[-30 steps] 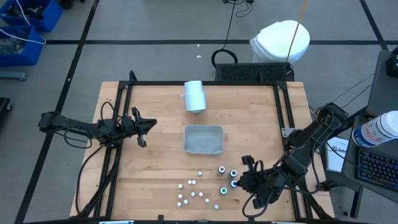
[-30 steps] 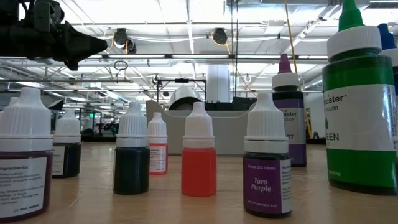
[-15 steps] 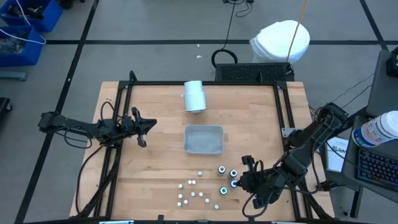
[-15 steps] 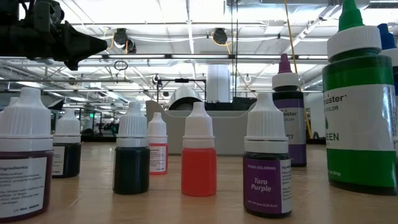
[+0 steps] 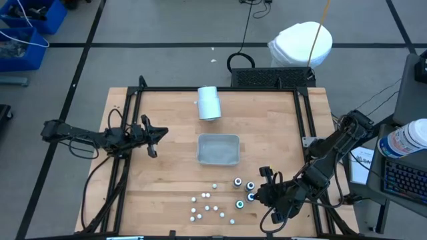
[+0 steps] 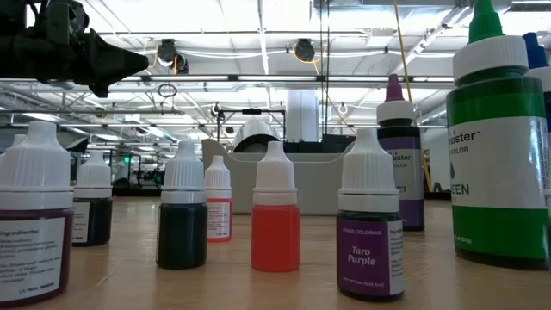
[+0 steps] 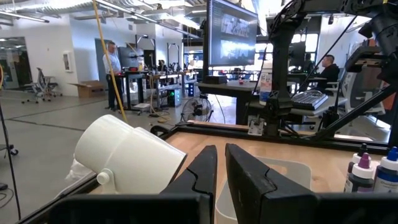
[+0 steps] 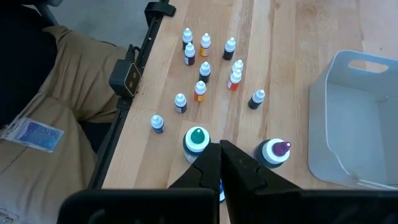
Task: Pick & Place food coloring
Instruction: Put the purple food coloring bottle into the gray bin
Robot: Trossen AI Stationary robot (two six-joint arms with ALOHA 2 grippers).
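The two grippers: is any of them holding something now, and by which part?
Nothing is held. The left gripper hangs above the table's left side, its jaws nearly closed on air. The right gripper is shut beside the food coloring bottles, gripping none.

My two dark arms are showing over the wooden table.

My left arm [image 5: 93, 139] and right arm [image 5: 327, 160] are looking black all over, built of jointed segments, with thin black cables looping alongside them. My left gripper [image 7: 221, 180] is showing two flat, matte black fingers tapering to blunt tips; my right gripper [image 8: 219, 163] is showing the same dark, wedge-shaped fingers.
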